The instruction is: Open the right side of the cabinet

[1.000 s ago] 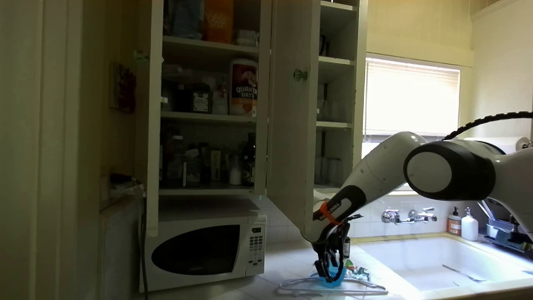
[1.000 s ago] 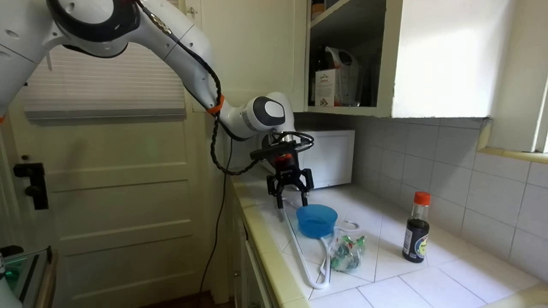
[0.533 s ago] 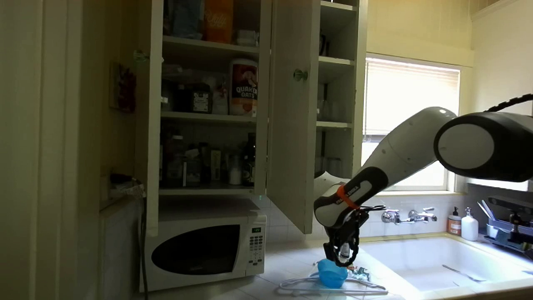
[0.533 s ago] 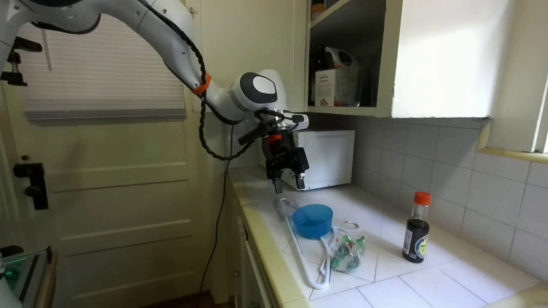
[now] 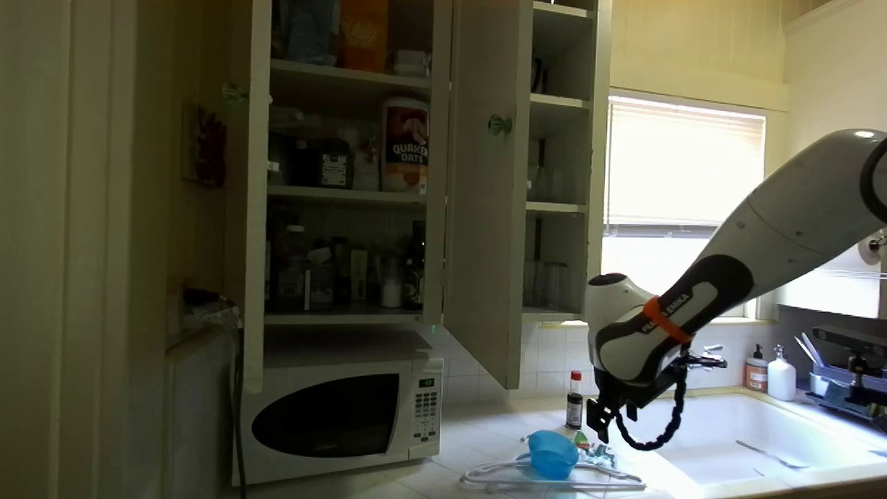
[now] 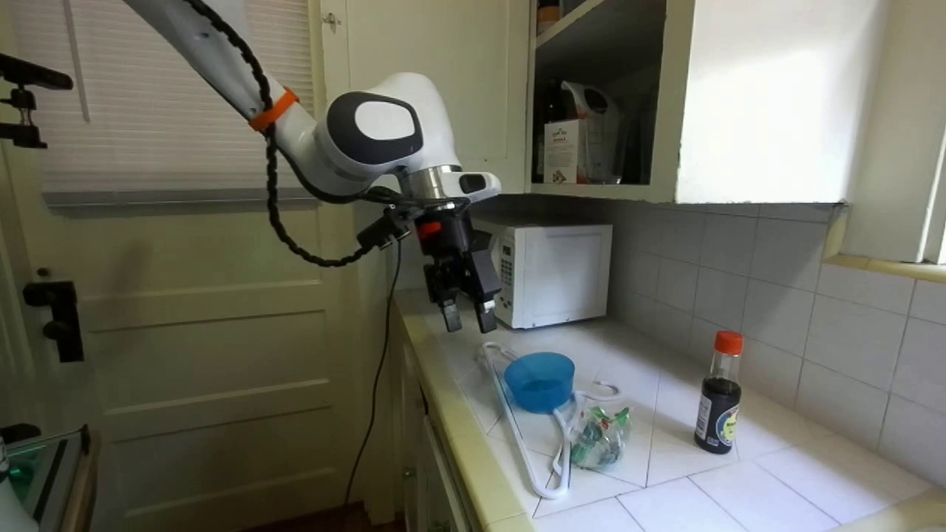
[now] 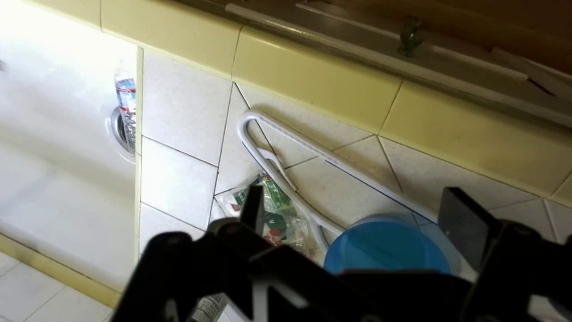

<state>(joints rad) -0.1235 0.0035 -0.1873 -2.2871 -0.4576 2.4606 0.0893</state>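
"Where is the right door of the cabinet standing?"

"In an exterior view it is hanging open, above the bowl and somewhat to its left. Its knob is showing near the free edge."

"And the left door?"

"It is hanging open too, farther left of the bowl and showing its edge. Well above the bowl, the oats are sitting on a shelf."

"What is the gripper doing?"

"In an exterior view it is hovering up and to the left of the bowl, apart from it. Its fingers are standing apart, as the wrist view is also showing."

"What is lying around the bowl on the counter?"

"In the wrist view the hanger is stretching past the bowl, which is covering part of it. The bag is lying just beside the bowl, and the red-capped bottle is standing upright, well apart from it."

"And the microwave?"

"In an exterior view it is sitting left of the bowl, with the sink lying to the bowl's right."
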